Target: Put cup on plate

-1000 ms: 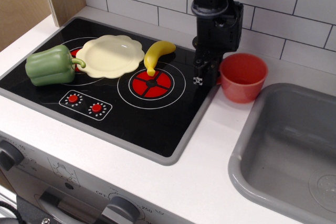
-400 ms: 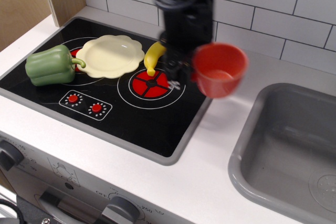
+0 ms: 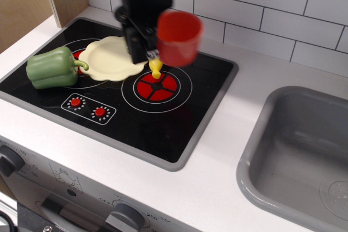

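The red-orange cup (image 3: 178, 37) hangs in the air above the toy hob, over the banana, blurred by motion. My gripper (image 3: 148, 50) is shut on the cup's left side and holds it up. The pale cream-yellow plate (image 3: 107, 58) with a wavy rim lies on the hob's back left, just left of the gripper; the arm hides its right part. The cup is to the right of the plate and above it, not touching it.
A green pepper (image 3: 53, 67) lies left of the plate. A yellow banana (image 3: 156, 68) is mostly hidden under the cup, beside the red burner (image 3: 157, 87). A grey sink (image 3: 298, 156) is at the right. A tiled wall stands behind.
The gripper has lifted the cup off the counter by the sink and carried it left, from beside the hob to above the banana near the plate.
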`<state>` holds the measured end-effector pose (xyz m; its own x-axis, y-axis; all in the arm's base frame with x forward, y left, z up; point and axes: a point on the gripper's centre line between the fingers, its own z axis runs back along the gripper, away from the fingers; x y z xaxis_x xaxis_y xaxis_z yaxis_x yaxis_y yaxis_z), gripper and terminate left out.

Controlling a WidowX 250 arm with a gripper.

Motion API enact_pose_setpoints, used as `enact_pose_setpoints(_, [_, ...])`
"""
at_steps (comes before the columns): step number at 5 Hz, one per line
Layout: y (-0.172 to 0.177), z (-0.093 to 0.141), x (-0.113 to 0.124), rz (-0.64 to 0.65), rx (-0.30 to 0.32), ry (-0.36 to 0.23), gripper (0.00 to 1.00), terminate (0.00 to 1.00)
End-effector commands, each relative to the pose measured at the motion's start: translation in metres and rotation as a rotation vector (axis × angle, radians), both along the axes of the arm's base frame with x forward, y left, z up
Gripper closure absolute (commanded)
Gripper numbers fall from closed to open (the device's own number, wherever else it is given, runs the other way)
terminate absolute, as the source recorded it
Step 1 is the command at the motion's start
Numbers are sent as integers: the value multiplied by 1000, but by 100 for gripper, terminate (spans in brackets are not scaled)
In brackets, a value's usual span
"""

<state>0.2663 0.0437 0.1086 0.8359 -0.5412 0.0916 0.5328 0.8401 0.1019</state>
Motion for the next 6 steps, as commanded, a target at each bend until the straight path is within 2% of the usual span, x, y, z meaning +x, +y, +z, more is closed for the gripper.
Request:
enact_pose_setpoints(1, [5, 10, -7, 463, 75, -176, 100, 0])
enact_pose_setpoints(2, [3, 8, -7, 714, 77, -148, 100, 0])
enact_pose_setpoints(3, [2, 9, -2, 963, 82, -28, 100, 0])
enact_pose_setpoints(4, [2, 5, 4, 1070, -62, 17, 100, 0])
enact_pose_setpoints(5, [7, -2, 11, 1102, -138, 7, 100, 0])
enact_pose_setpoints(6, [14, -7, 15, 1118, -153, -32, 100, 0])
